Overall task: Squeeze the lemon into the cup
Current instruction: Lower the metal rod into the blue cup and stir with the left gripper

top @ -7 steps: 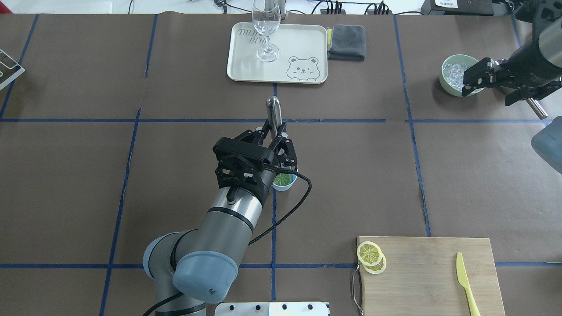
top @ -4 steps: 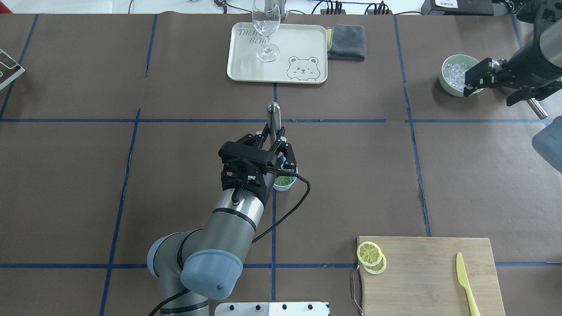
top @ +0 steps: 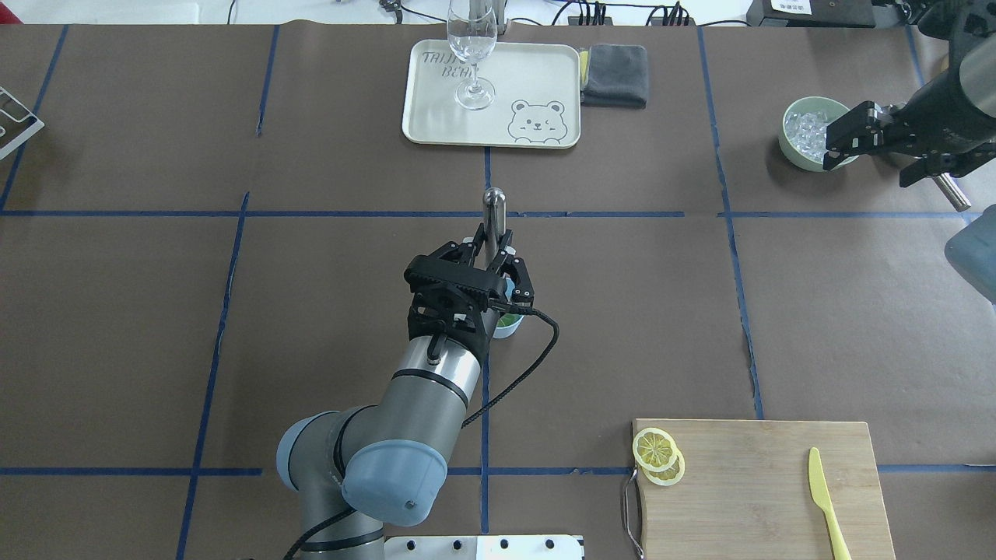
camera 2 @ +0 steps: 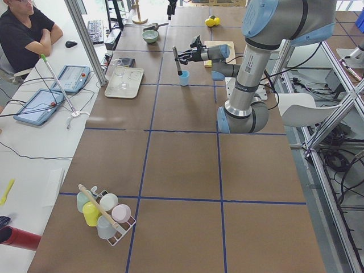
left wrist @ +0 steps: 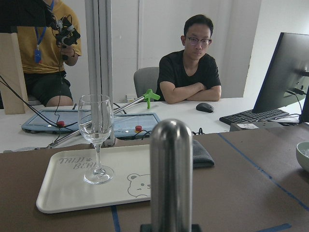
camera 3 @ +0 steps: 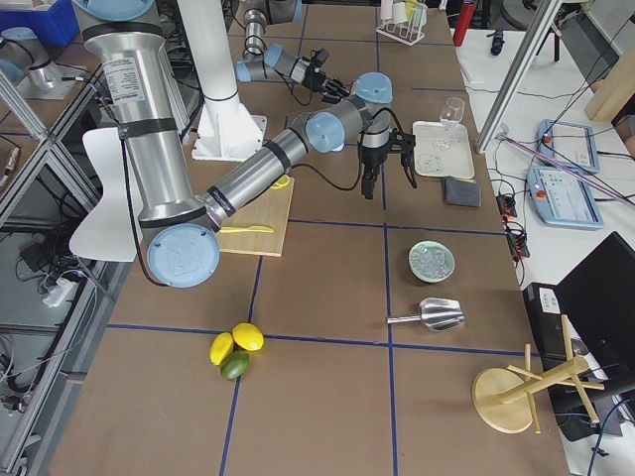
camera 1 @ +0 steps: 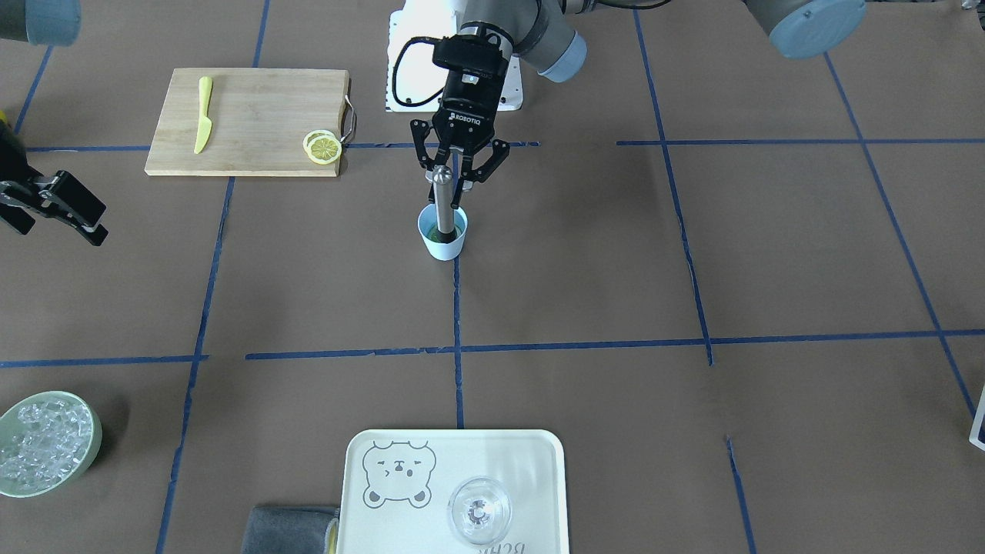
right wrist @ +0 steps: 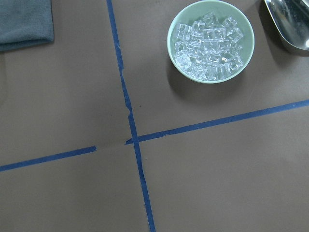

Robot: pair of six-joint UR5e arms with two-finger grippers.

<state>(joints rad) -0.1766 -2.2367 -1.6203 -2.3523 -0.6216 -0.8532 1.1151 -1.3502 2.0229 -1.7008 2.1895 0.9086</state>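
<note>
Marked ROBOTIQ, the left tool (camera 1: pixel 447 194) pinches a steel pestle (camera 1: pixel 442 218) standing in the cup (camera 1: pixel 445 246) below it; the right tool (top: pixel 864 167) hangs spread, empty.

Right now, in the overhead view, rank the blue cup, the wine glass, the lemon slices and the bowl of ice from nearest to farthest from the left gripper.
From the left gripper:
1. pale-blue cup, right beside it, toward the robot.
2. wine glass, on the tray, far side.
3. lemon slices, on the cutting board, near right.
4. bowl of ice, far right.
</note>
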